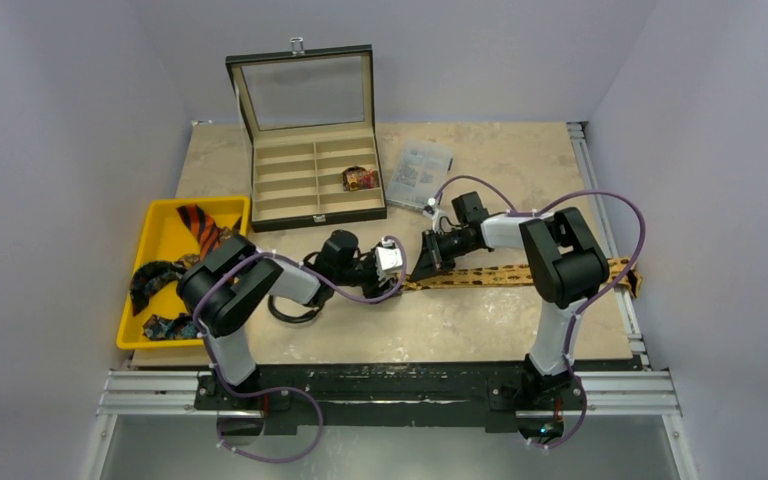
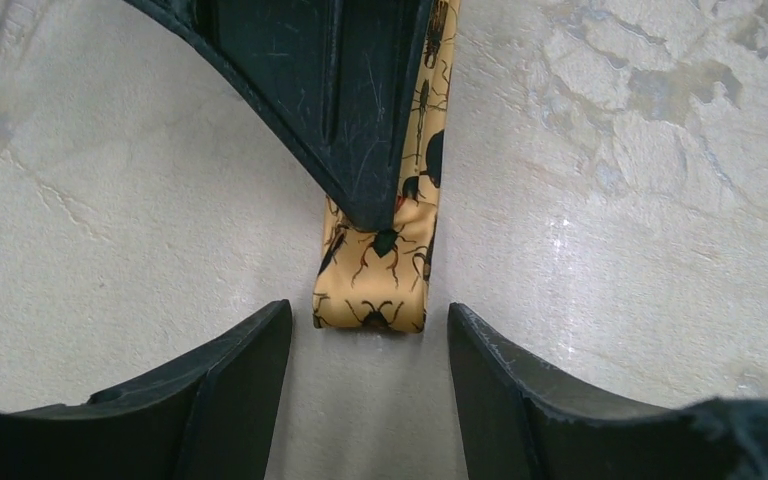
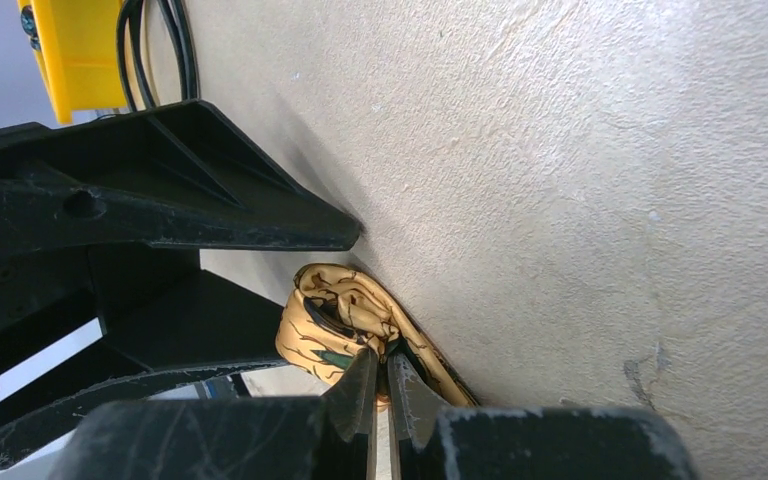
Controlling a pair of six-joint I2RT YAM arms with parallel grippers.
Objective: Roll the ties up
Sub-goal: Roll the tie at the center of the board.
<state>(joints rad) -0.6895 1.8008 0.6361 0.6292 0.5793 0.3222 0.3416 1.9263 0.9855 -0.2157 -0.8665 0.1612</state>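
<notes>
A tan-gold tie (image 1: 520, 272) with dark insect spots lies across the table, running right to the table's edge. Its left end is folded over into a small loop (image 2: 370, 295) (image 3: 325, 315). My right gripper (image 1: 426, 264) (image 3: 381, 378) is shut on that folded end, pinching the fabric just behind the loop. My left gripper (image 1: 393, 262) (image 2: 370, 345) faces it, open, with one finger (image 2: 230, 390) on each side of the loop's tip and neither touching it. More ties lie in the yellow tray (image 1: 160, 225): an orange striped one (image 1: 200, 228) and dark ones (image 1: 155, 275).
An open compartment box (image 1: 310, 175) stands at the back with one rolled tie (image 1: 360, 179) in it. A clear packet (image 1: 421, 172) lies to the box's right. A black cable loop (image 1: 290, 305) sits by the left arm. The tray's corner (image 3: 80, 50) shows in the right wrist view.
</notes>
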